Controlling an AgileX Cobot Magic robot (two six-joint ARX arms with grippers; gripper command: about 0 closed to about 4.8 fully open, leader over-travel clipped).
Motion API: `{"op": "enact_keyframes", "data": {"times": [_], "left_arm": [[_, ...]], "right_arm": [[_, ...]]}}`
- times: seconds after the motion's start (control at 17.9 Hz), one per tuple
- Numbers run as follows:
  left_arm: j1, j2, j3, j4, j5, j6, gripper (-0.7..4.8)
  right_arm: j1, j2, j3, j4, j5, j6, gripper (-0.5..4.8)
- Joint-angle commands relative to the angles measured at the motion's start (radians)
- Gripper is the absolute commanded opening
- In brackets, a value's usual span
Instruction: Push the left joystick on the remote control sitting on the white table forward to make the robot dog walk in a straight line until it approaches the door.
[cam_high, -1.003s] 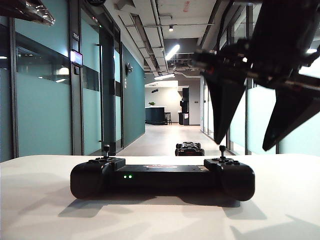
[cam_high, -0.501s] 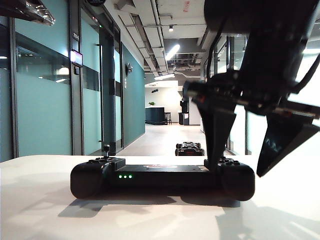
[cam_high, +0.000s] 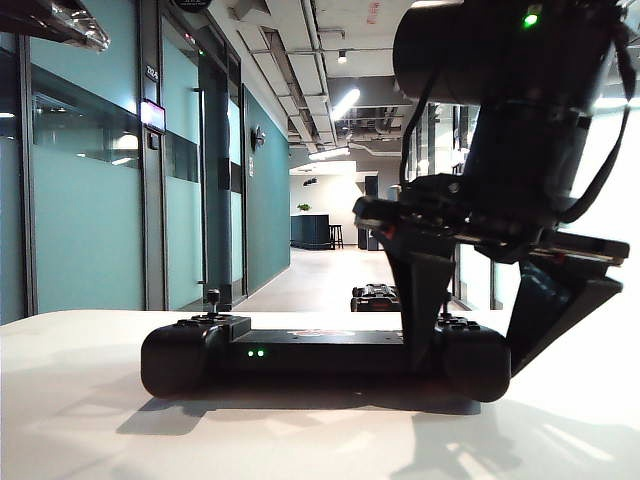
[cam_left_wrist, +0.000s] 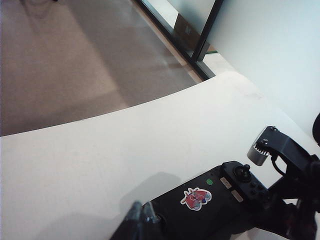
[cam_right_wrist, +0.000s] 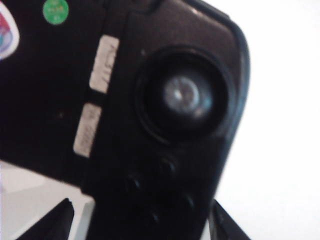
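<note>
Exterior view: right gripper (cam_high: 480, 335) has dropped, jaws spread, straddling the right end of the remote control (cam_high: 325, 355) on the bench (cam_high: 80, 420), not yet gripping it. Left joystick (cam_high: 212, 298) untouched; left gripper (cam_left_wrist: 142, 220) high above the table, closed.

remote control (cam_high: 320, 355): black, two green lights at front, left of centre, red-and-white sticker (cam_left_wrist: 196, 198) with green dot at its 1 o'clock | left joystick (cam_high: 212, 300): black | white table (cam_high: 80, 420): matte white | robot dog (cam_high: 375, 297): dark | right gripper (cam_high: 470, 330): black | left gripper (cam_left_wrist: 141, 220): dark grey | corridor walls (cam_high: 85, 220): teal
</note>
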Motion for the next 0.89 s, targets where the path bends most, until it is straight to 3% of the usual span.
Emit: {"op": "enact_keyframes", "data": {"times": [0.06, 0.17, 0.39, 0.56, 0.67, 0.89], "left_arm": [[-0.001, -0.002, 0.004, 0.008, 0.006, 0.001, -0.06], [-0.001, -0.002, 0.004, 0.008, 0.006, 0.001, -0.06], [-0.001, -0.002, 0.004, 0.007, 0.006, 0.0, -0.06], [-0.001, -0.001, 0.004, 0.006, 0.009, 0.0, -0.06], [-0.001, -0.001, 0.004, 0.003, 0.009, 0.002, -0.06], [-0.001, 0.016, 0.004, 0.006, 0.074, 0.035, -0.06]], "right_arm": [[0.001, 0.009, 0.004, 0.035, 0.0, -0.002, 3.68], [0.001, 0.016, 0.004, 0.038, 0.0, -0.002, 3.67], [0.001, 0.016, 0.004, 0.03, 0.001, 0.0, 2.08], [0.001, 0.016, 0.004, 0.031, 0.002, 0.0, 1.63], [0.001, 0.016, 0.004, 0.031, 0.005, 0.043, 1.04], [0.001, 0.016, 0.004, 0.034, 0.051, 0.125, 1.04]]}}
